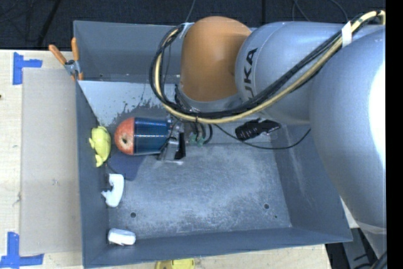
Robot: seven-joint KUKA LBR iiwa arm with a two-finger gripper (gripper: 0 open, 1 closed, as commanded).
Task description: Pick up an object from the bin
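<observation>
- Pincer [174, 149]: left of frame centre, low over the bin floor, under the arm's orange cover [211, 60]. Whether it is apart or together cannot be told from this angle, and nothing shows held in it.
- Blue cylinder [150, 135]: the nearest thing, just left of the pincer and possibly touching it. It lies on its side, long axis running left to right across the frame, right end towards the pincer. Smooth, glossy, likely rigid; it may roll if nudged.
- Red apple [125, 136]: round and shiny, against the cylinder's left end.
- Yellow toy [99, 145]: small and lumpy, just left of the apple.
- White pieces [114, 189] [121, 237]: two, lower left, well apart from the pincer.
- Grey bin [239, 198]: metal, with a scuffed, speckled floor.
</observation>
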